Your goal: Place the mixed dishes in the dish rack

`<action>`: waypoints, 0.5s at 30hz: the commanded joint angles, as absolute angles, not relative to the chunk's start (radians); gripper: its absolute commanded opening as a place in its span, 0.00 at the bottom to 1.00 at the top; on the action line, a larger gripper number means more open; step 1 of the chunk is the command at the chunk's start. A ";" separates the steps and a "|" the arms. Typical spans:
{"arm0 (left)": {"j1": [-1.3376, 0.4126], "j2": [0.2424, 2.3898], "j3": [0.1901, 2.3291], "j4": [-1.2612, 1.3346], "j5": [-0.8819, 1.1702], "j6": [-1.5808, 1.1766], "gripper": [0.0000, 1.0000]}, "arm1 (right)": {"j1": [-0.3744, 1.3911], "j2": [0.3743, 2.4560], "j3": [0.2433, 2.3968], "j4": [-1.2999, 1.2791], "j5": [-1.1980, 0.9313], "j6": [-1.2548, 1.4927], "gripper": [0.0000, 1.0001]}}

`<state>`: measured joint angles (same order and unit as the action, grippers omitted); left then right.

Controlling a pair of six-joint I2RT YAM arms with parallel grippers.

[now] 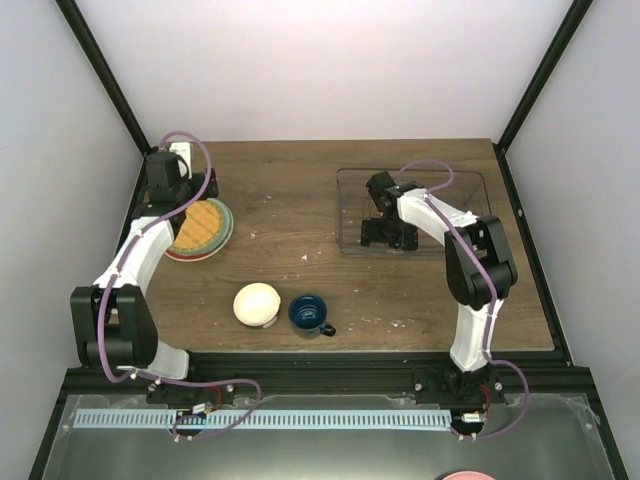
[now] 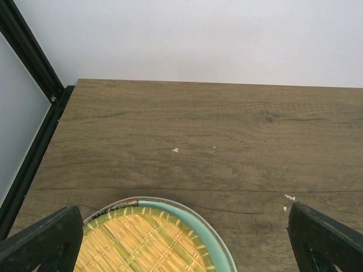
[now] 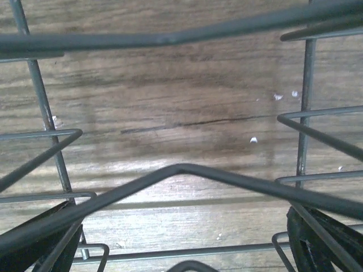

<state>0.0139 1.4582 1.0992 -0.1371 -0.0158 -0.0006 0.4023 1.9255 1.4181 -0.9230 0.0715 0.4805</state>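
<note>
- Here, the left gripper [image 2: 181,241] hangs above the far edge of the stacked plates [image 1: 203,232], jaws spread wide and empty.
- The stack sits at the left of the table [image 1: 300,180], with the yellow-orange plate [image 2: 142,243] on top.
- The right gripper [image 1: 388,236], also released and empty, sits low inside the dish rack [image 1: 470,180] at far right.
- The cream bowl [image 1: 257,303] and dark blue mug [image 1: 309,314] stand side by side near the front edge.

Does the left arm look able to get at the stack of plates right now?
Probably yes: the left gripper hovers open over the far edge of the plate stack, with nothing between them.
</note>
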 commanded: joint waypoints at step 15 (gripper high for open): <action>0.011 1.453 1.114 -0.154 -0.018 -0.018 1.00 | 0.458 1.816 1.271 -0.943 0.032 0.564 1.00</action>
